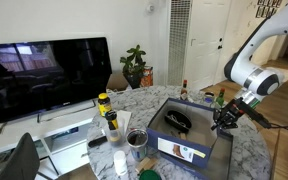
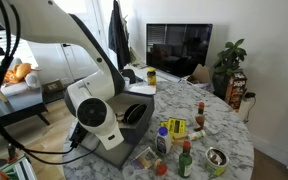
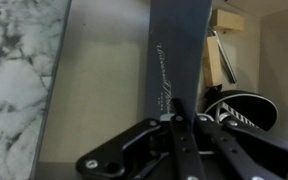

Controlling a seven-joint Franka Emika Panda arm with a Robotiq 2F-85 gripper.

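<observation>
One grey lid [image 3: 174,50], script logo on the box's side wall by it, at the side of the open box [image 1: 199,152] away from the TV [image 1: 49,75]. Tool [image 3: 180,125] has its fingers pinched together on the box's side wall, so it's closed on the box. Black item [image 3: 239,108] lies inside the box, just beside the lid. Box sits on the marble tabletop [image 1: 246,150]. Bottles [image 1: 104,103] stand near the box's other side, plant [image 1: 134,65] behind

Table [image 3: 14,80] marbled white and grey, box [image 3: 179,50] dark grey, item inside [image 1: 179,121] black
</observation>
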